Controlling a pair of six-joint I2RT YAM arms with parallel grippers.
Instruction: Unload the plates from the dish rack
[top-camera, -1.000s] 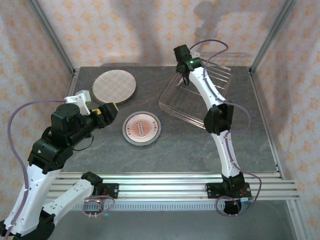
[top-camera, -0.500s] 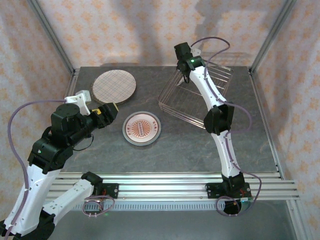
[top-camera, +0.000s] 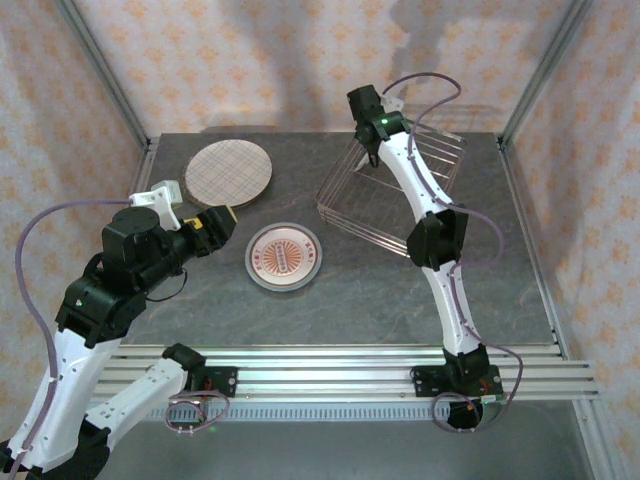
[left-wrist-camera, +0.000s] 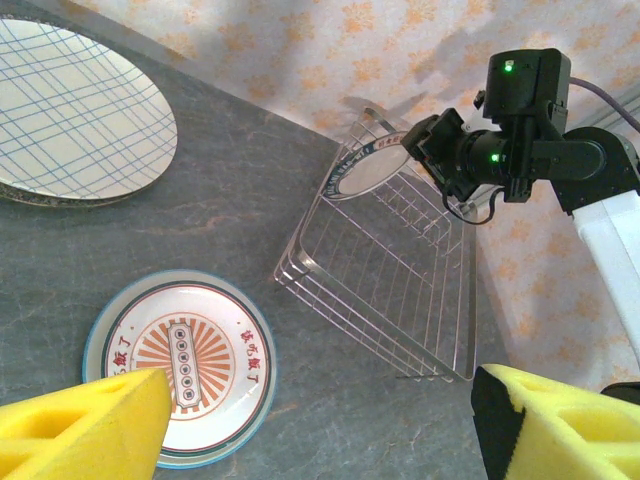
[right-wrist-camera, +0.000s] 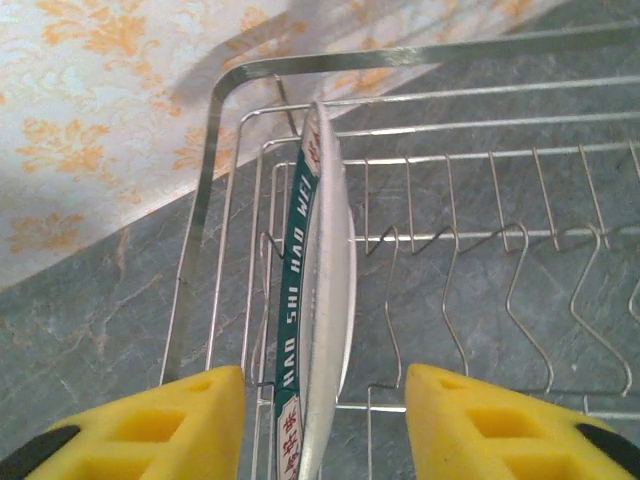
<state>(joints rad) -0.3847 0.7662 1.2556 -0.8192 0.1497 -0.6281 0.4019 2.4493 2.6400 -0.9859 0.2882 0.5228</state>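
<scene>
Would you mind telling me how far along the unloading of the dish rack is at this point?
Done: the plaid plate and the red sunburst plate lie flat on the table. In hand: the right gripper straddles the teal-rimmed plate standing on edge in the dish rack, jaws open, not yet clamped. Left: grip it, lift it out and set it down.

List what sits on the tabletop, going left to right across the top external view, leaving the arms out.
plaid plate → sunburst plate, nearer the arms → dish rack
</scene>
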